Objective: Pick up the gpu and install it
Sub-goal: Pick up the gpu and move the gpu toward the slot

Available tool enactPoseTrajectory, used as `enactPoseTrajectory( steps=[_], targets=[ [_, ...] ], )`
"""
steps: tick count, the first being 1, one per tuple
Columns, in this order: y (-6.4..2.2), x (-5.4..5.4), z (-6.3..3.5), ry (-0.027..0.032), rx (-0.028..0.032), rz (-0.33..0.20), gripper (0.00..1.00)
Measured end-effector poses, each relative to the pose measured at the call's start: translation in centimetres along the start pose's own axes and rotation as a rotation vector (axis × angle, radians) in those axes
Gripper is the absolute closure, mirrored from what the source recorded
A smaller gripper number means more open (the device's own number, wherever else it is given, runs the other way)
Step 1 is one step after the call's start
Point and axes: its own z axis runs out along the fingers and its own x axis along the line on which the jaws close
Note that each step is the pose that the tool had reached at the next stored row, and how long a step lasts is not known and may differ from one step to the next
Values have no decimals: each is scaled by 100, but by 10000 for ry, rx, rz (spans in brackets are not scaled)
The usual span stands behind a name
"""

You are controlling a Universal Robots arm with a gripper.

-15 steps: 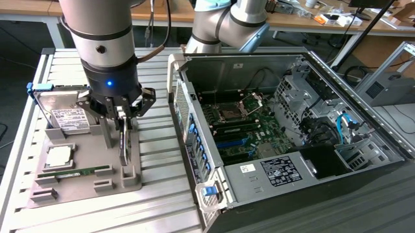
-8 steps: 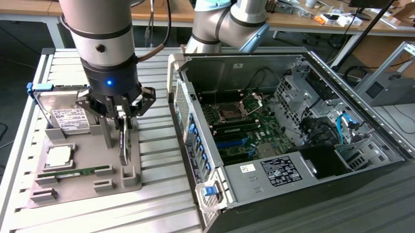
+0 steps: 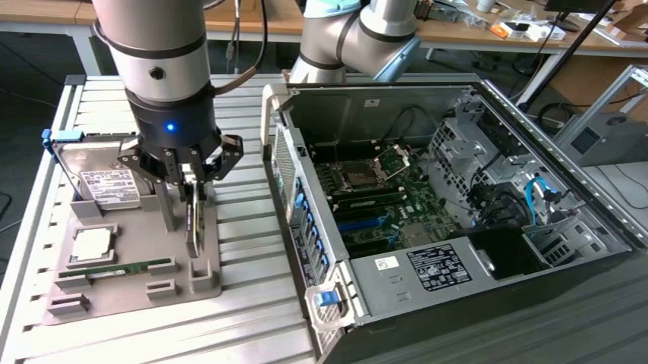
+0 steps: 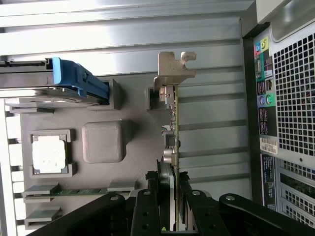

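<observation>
Your gripper (image 3: 190,182) (image 4: 172,189) sits over the grey parts holder (image 3: 136,294) (image 4: 135,128) on the slatted metal counter (image 3: 253,318) (image 4: 123,34). Its fingers are clamped on the gpu (image 3: 194,224) (image 4: 173,125), one against each face near the top edge. The card hangs on edge directly beneath the fingers, just above the holder. In the wrist view you see it edge-on, running away from the fingers to its silver bracket (image 4: 173,69) at the far end.

Close beside the fingers, on the exterior view's left, a hard drive (image 3: 106,178) stands upright in its own slot, with a blue carrier (image 4: 74,81) on it. It is near the fingers but not touching them. Further down the holder on that same side you have a processor chip (image 3: 91,243) (image 4: 49,153) lying flat in a square recess, and past it the narrow green RAM stick (image 3: 121,269) (image 4: 74,191) lying in its groove. A raised grey block (image 4: 102,141) sits between the chip and the card.

On the other side of the fingers, the exterior view's right, the open computer case (image 3: 567,152) lies on its side with the motherboard (image 3: 385,205) exposed. Its perforated rear panel (image 3: 288,174) (image 4: 295,98) stands between the fingers and the board.
</observation>
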Motion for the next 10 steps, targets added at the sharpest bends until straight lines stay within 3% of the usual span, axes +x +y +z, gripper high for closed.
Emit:
enactPoseTrajectory(
  steps=[10],
  targets=[
    [1, -1, -23, 0, 0, 0, 73]
  ],
)
